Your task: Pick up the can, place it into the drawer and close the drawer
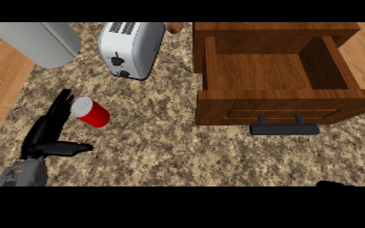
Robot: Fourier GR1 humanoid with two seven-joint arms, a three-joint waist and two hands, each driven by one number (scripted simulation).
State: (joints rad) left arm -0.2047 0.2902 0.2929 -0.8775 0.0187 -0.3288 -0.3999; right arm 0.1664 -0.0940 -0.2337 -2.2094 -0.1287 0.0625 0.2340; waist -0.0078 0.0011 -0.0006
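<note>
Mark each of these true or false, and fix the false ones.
1. The drawer is open. True.
2. The can lies inside the drawer. False: it is on the counter, beside the left hand.
3. The left hand's fingers are straight. True.
4. The toaster stands right of the drawer. False: it is left of it.
5. The can is red. True.
6. The right hand holds the drawer's handle. False: it only shows at the lower right edge.

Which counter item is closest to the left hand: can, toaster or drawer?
The red can. It sits right beside the left hand's straight fingers. The white toaster stands farther back, and the open wooden drawer is off to the right.
</note>
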